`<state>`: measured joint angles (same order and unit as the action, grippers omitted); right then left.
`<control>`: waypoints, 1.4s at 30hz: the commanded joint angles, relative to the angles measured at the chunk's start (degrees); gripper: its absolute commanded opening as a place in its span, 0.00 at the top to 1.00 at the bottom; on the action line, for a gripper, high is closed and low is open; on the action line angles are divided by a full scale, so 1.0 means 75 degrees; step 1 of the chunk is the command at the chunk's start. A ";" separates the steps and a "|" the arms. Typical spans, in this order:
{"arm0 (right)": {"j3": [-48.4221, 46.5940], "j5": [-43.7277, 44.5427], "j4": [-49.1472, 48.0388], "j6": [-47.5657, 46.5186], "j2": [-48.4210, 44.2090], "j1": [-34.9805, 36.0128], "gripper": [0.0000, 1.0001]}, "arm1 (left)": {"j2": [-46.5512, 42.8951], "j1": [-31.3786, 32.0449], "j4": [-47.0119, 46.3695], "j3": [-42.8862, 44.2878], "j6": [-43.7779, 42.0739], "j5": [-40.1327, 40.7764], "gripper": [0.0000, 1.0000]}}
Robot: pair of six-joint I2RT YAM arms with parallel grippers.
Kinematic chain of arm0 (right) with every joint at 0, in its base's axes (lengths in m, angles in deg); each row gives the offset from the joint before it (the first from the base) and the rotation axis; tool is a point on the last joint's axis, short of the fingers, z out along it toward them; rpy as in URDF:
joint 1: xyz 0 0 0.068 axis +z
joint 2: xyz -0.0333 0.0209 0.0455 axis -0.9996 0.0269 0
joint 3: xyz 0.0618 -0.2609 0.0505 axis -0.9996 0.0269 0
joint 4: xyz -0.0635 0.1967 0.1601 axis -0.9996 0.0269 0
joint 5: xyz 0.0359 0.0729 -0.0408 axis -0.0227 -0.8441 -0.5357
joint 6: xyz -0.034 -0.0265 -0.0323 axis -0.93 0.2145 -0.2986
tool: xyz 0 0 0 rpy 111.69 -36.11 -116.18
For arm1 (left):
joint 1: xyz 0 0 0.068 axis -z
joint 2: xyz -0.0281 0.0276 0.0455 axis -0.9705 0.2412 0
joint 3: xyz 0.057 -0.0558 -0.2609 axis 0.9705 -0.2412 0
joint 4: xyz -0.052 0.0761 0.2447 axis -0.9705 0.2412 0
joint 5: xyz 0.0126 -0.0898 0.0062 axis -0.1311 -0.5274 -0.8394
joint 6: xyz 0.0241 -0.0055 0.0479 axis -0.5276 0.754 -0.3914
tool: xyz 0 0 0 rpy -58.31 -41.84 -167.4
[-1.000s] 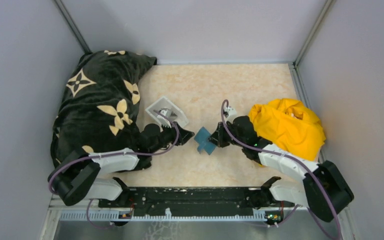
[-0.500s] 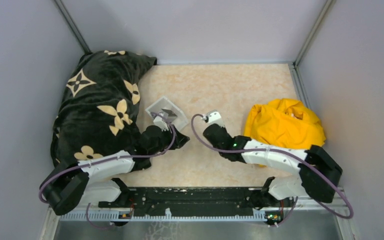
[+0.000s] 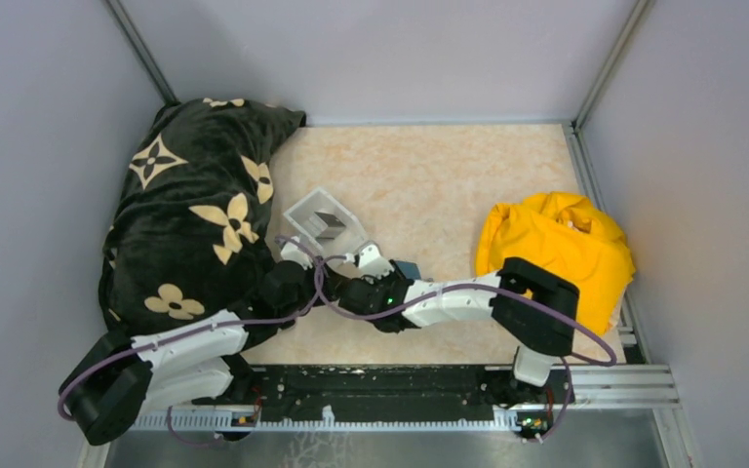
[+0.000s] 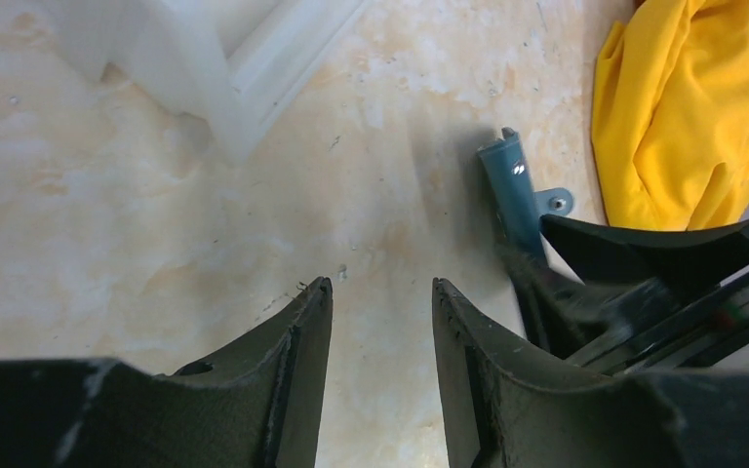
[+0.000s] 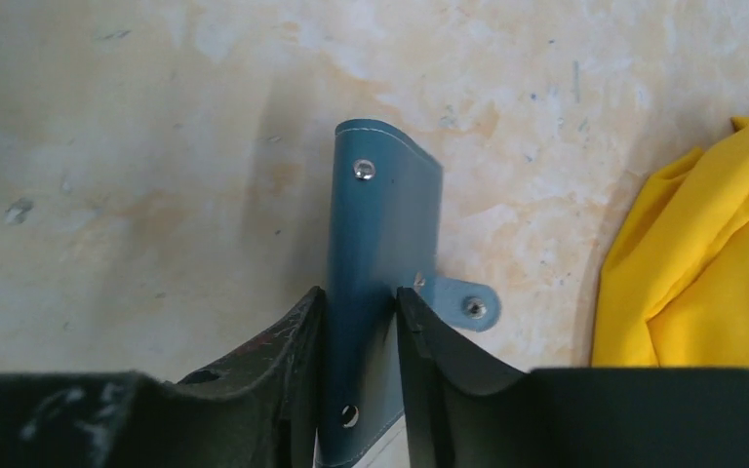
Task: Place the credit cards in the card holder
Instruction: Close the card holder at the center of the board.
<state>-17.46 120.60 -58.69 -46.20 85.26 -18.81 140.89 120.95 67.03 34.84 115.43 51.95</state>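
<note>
Right gripper [image 5: 359,302] opens around the flat teal-blue folding card holder [image 5: 382,214] edge-on; left gripper [image 4: 380,292], at its 9 o'clock from above, gapes empty. A loose pinch could let it twist or drop.

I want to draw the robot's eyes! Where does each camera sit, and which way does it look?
Top: above and behind the arms, looking down on the table; left arm and right arm show.
Left wrist: on the left arm, looking along the open left end effector toward tray and wallet; its fingers show.
Right wrist: on the right arm, looking past the right end effector, whose fingers flank the wallet.
Shared: both wrist views show wallet and yellow cloth.
</note>
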 commanded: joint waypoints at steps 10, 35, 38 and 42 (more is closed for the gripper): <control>-0.0774 -0.0028 0.0866 0.1218 -0.0146 0.0872 0.44 | -0.0127 0.0046 0.0168 -0.0208 0.0190 0.0225 0.51; 0.1928 -0.3367 -0.0966 0.0140 -0.4362 -0.2414 0.54 | 0.2770 0.1817 -0.0695 0.1485 0.0190 0.0862 0.19; 0.1901 -0.3719 -0.1022 -0.0006 -0.4235 -0.2646 0.54 | 0.3253 0.1828 -0.0600 0.1888 0.0120 0.1013 0.21; 0.1917 -0.4124 -0.1132 -0.0125 -0.4027 -0.2980 0.56 | 0.3720 0.1829 -0.0493 0.2286 0.0071 0.1218 0.22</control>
<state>-2.97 94.61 -64.24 -45.26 53.94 -38.96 166.39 134.43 64.28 48.79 116.17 58.42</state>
